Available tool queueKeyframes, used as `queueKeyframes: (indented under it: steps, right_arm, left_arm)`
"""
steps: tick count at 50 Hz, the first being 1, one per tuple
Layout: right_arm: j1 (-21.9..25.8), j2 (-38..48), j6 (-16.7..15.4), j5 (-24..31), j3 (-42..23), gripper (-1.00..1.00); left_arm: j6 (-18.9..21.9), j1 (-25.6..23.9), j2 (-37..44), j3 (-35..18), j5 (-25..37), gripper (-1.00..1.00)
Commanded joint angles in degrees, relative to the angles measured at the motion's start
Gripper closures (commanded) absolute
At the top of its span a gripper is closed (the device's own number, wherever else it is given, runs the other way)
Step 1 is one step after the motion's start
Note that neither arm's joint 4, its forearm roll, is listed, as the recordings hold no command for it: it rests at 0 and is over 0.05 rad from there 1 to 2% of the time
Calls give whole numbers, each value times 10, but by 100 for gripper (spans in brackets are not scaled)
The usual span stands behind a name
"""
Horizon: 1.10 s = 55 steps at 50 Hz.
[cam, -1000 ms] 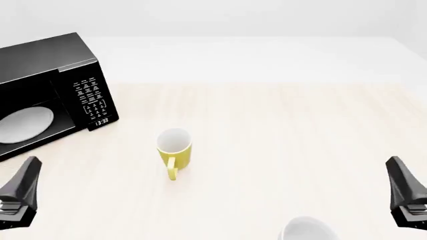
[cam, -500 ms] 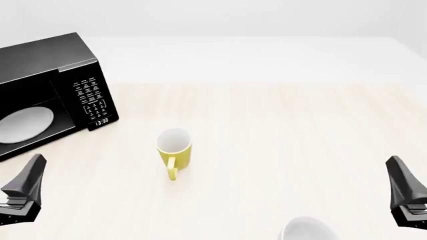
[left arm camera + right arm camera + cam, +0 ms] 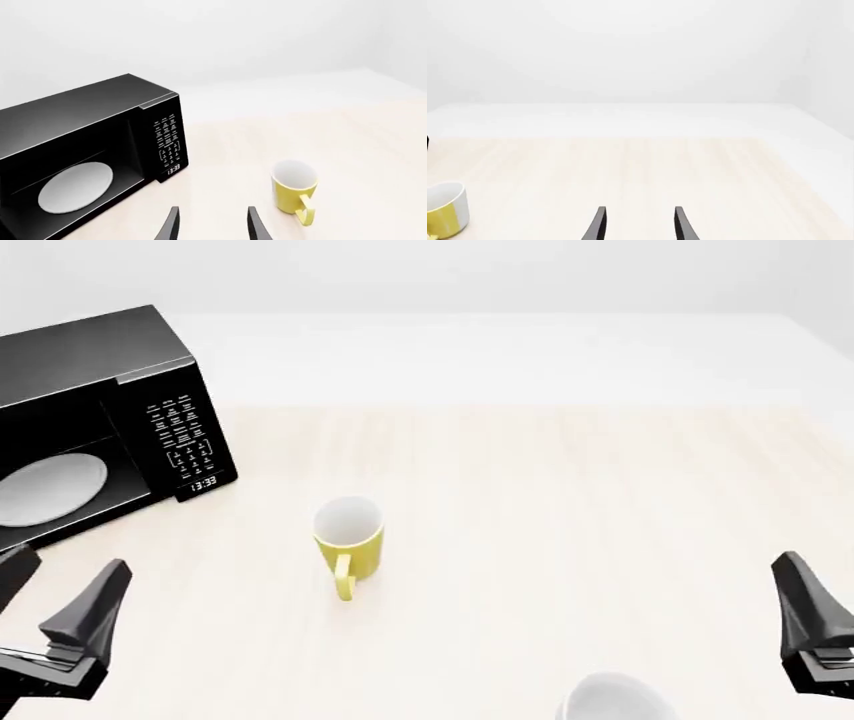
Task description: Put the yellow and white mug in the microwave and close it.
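Observation:
The yellow and white mug (image 3: 348, 540) stands upright mid-table, handle toward me; it also shows in the left wrist view (image 3: 293, 192) and at the edge of the right wrist view (image 3: 444, 210). The black microwave (image 3: 94, 380) sits at the far left with its cavity showing and the white turntable plate (image 3: 51, 486) inside; its door is out of view. It shows in the left wrist view (image 3: 87, 130) too. My left gripper (image 3: 56, 600) is open and empty, near the front left, left of the mug. My right gripper (image 3: 807, 625) is open and empty at the front right.
A plain white-grey rounded cup (image 3: 611, 702) stands at the front edge, right of centre. The microwave's button panel and clock (image 3: 184, 440) face the table's middle. The light wooden tabletop (image 3: 561, 500) stretches to the right.
My left gripper has moved to the right, closer to the mug. The right gripper, the mug and the microwave have not moved.

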Motion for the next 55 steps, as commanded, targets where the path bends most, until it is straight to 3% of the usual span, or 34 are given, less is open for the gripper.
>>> queueKeyframes:
  steps: [1,12,28,41,55]
  right_arm:
    - [0,-1,0,0,1,-100]
    - [0,-1,0,0,1,-100]
    - [0,-1,0,0,1,-100]
    - [0,-1,0,0,1,-100]
    - [0,-1,0,0,1,-100]
  left_arm:
    - [-8,-36,57,0,-38,-100]
    - [-19,-66,177,-17,-98,-100]
    - [-48,-132,238,-65,-86,-100]
    - [-117,-168,313,-100,-89,-100]
    - [-163,-189,376,-116,-111,-100]
